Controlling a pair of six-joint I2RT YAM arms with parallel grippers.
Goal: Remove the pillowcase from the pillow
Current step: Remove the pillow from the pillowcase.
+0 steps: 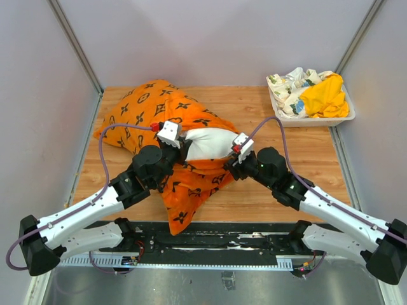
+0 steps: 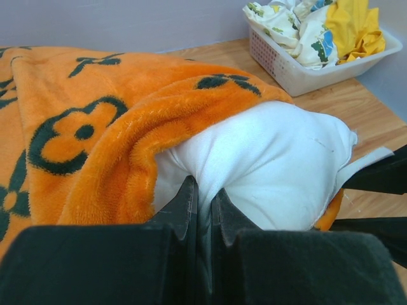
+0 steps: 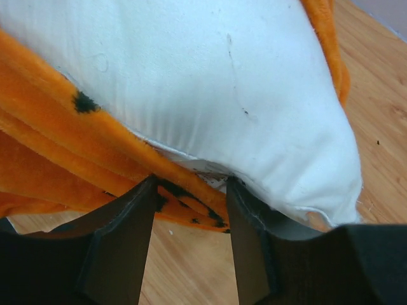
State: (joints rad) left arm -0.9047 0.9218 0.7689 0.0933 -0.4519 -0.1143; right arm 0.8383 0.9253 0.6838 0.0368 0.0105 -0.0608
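The orange pillowcase (image 1: 152, 101) with black motifs lies across the middle of the table, bunched back from the white pillow (image 1: 206, 143), whose bare end sticks out toward the right. My left gripper (image 1: 181, 143) is shut on a pinch of the pillow's white fabric (image 2: 273, 165), right beside the pillowcase's rolled rim (image 2: 95, 127). My right gripper (image 1: 230, 159) is at the pillow's near right underside. In the right wrist view its jaws (image 3: 191, 181) stand apart, with the orange pillowcase edge (image 3: 63, 159) between the fingertips under the pillow (image 3: 210, 82).
A white basket (image 1: 318, 121) stands at the table's back right corner, holding a yellow cloth (image 1: 325, 96) and a white floral-print cloth (image 1: 289, 86). Grey walls close in the back and both sides. Bare wood shows to the right of the pillow.
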